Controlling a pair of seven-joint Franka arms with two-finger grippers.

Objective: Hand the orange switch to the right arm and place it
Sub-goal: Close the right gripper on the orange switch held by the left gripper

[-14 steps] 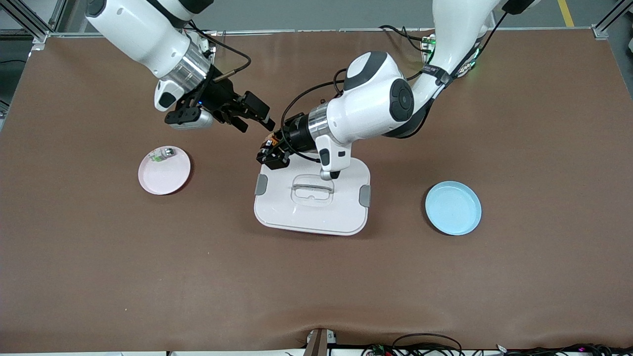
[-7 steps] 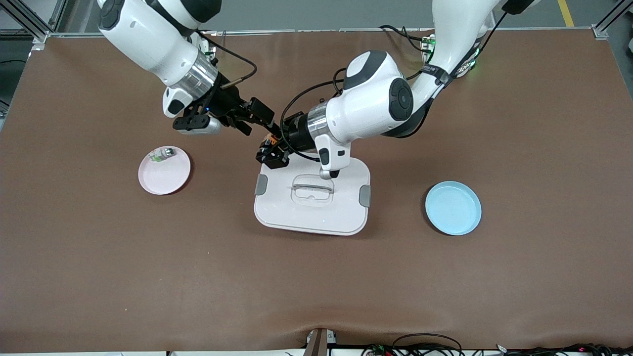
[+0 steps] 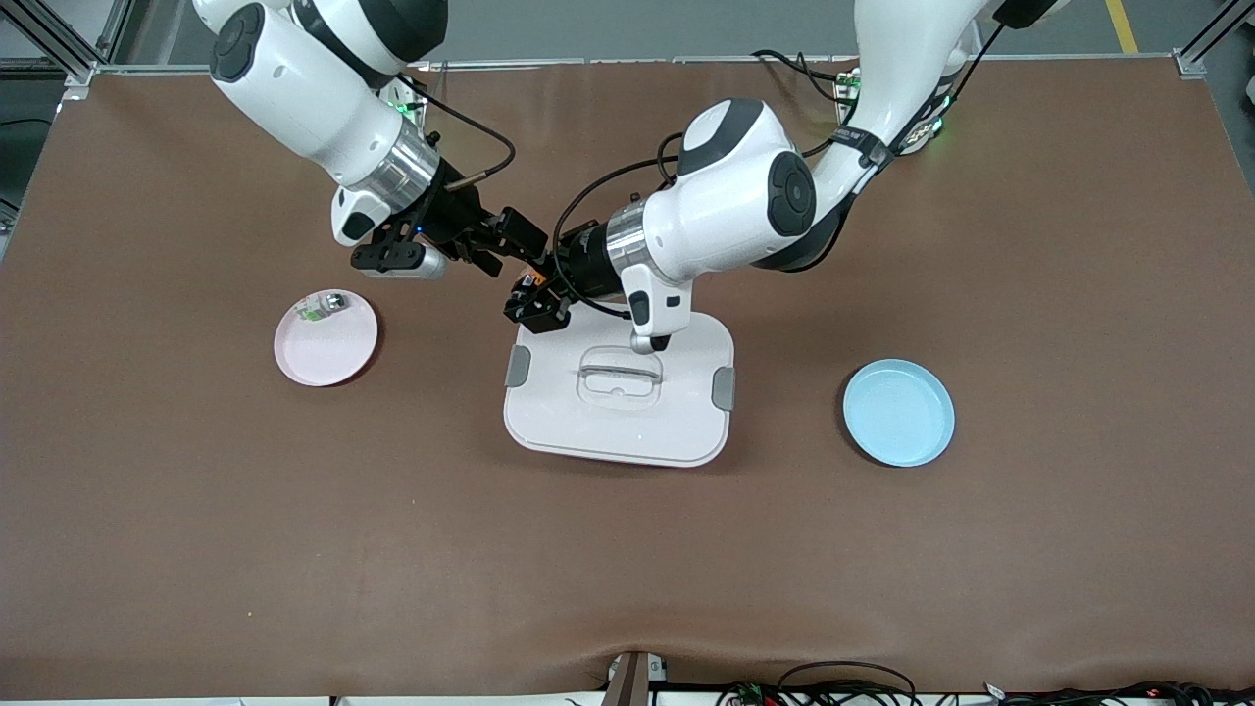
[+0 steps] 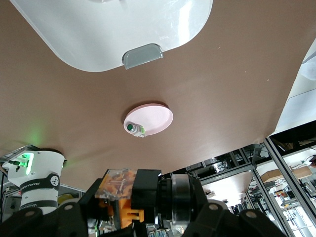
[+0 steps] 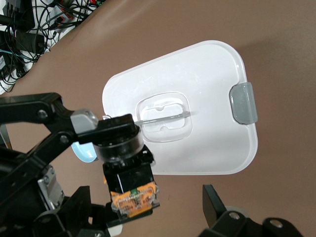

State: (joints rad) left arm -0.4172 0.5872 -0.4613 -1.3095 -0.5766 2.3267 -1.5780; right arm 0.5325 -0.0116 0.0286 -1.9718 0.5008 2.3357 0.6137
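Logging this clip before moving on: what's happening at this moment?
It is a mid-air handover. The left claw is shut on the small black cylindrical switch with an orange end, holding it over the brown table near a corner of the white rectangular lidded box. The right claw is open and close beside it, but has not gripped the switch. The round pink plate holds a small clear, green and silver part; the round light-blue plate has nothing on it.
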